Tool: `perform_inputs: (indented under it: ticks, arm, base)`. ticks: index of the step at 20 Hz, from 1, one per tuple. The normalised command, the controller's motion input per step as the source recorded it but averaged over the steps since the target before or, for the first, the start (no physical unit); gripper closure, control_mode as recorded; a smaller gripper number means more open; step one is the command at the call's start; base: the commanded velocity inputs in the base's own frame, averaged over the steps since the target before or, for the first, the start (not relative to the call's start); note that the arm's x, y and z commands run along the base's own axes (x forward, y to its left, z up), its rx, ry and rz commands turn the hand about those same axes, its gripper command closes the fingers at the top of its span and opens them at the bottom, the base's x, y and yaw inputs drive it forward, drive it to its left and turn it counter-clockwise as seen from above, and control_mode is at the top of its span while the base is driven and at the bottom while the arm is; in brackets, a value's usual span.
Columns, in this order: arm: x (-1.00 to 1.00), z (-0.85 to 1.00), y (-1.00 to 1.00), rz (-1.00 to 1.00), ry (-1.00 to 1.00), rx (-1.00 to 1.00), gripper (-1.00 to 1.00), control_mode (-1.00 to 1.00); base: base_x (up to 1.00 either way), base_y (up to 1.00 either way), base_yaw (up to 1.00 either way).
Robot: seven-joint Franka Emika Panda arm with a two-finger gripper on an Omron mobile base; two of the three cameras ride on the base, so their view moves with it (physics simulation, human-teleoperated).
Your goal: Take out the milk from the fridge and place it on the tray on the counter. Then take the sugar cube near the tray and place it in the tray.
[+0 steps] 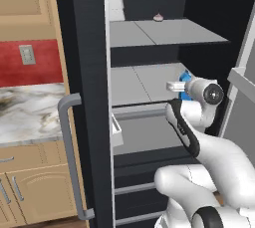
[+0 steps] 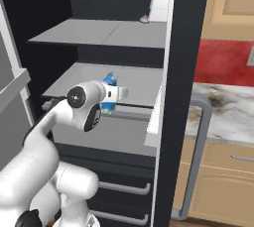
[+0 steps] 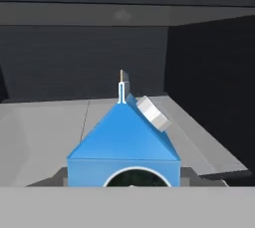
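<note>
We see the gripper (image 2: 118, 92) closed about the milk (image 3: 123, 145) in front of the fridge (image 1: 89, 72) shelf, gripping low for lifting clear.

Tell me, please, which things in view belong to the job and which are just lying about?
Job: the milk in front of the middle shelf, the open fridge, the counter, the gripper at the carton.
Lying about: a small pink item on the upper shelf, a white box beside it.
</note>
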Motion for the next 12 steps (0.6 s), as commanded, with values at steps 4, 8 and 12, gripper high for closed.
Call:
perform_inputs:
  ticks: [4, 8, 12]
  arm:
    - [-0.26, 0.38, 0.00, 0.00, 0.02, 0.00, 1.00, -1.00]
    - [-0.29, 0.03, 0.06, 0.00, 0.03, 0.00, 1.00, -1.00]
    - [-0.51, -0.10, 0.09, 0.00, 0.00, 0.00, 1.00, -1.00]
  base:
    - [0.00, 0.00, 0.00]
    - [0.00, 0.00, 0.00]
    - [0.00, 0.00, 0.00]
